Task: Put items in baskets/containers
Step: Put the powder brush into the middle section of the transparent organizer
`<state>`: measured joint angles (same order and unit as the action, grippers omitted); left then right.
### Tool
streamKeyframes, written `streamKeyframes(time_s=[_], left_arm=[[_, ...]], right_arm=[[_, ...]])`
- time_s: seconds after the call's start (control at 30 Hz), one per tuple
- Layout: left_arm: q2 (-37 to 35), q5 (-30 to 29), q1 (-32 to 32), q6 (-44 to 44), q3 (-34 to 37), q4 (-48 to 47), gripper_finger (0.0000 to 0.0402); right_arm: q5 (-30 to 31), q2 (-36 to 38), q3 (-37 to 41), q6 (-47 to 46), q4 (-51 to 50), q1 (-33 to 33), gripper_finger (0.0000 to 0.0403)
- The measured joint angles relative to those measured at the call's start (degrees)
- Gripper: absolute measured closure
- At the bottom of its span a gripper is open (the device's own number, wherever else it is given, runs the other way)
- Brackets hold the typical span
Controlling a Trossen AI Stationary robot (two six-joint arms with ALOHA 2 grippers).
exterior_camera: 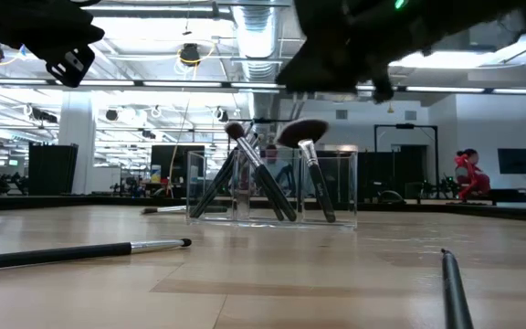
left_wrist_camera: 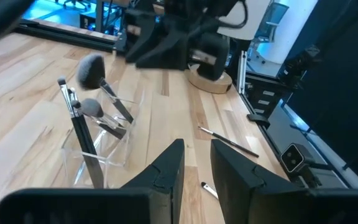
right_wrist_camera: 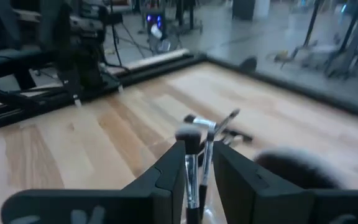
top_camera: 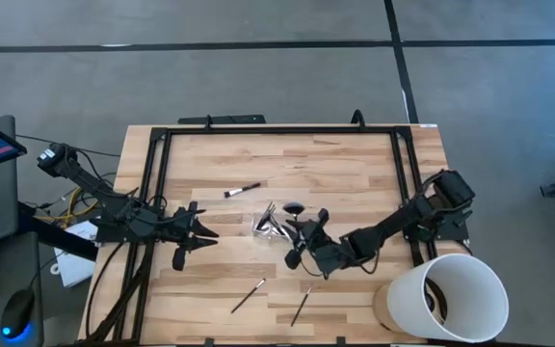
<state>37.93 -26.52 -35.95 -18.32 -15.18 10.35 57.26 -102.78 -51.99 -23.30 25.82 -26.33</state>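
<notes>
The white bucket (top_camera: 459, 297) stands at the worktop's (top_camera: 355, 173) near right corner, its contents in shadow. The clear tray (exterior_camera: 272, 188) at mid-worktop holds several leaning brushes (exterior_camera: 259, 169). Three loose brushes (top_camera: 242, 190) lie around it. The right gripper (top_camera: 308, 236) hovers over the tray, fingers slightly spread, gripping nothing. The left gripper (top_camera: 198, 234) waits to the tray's left, fingers slightly apart, empty.

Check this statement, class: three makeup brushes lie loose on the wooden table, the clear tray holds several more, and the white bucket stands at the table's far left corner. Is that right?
Not quite. The white bucket stands at the near right corner, as the high view shows. The rest holds: three makeup brushes lie loose on the wooden table, and the clear tray holds several more.
</notes>
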Motion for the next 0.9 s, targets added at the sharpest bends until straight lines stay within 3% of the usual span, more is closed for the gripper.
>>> streamKeyframes(time_s=[0.23, 0.63, 0.9], left_arm=[[0.00, -0.44, 0.03, 1.59, 0.00, 0.00, 0.0325], [0.00, -0.58, 0.03, -0.05, 0.00, 0.00, 0.0325], [0.00, -6.68, 1.99, 0.03, 0.00, -0.02, 0.0325]], right_arm=[[5.90, 1.68, 0.00, 3.41, -0.07, -2.89, 0.0330], [4.19, 1.68, 0.00, 3.42, 0.01, -2.86, 0.0331], [4.18, 1.66, -2.83, 9.07, 0.82, -0.52, 0.0331]])
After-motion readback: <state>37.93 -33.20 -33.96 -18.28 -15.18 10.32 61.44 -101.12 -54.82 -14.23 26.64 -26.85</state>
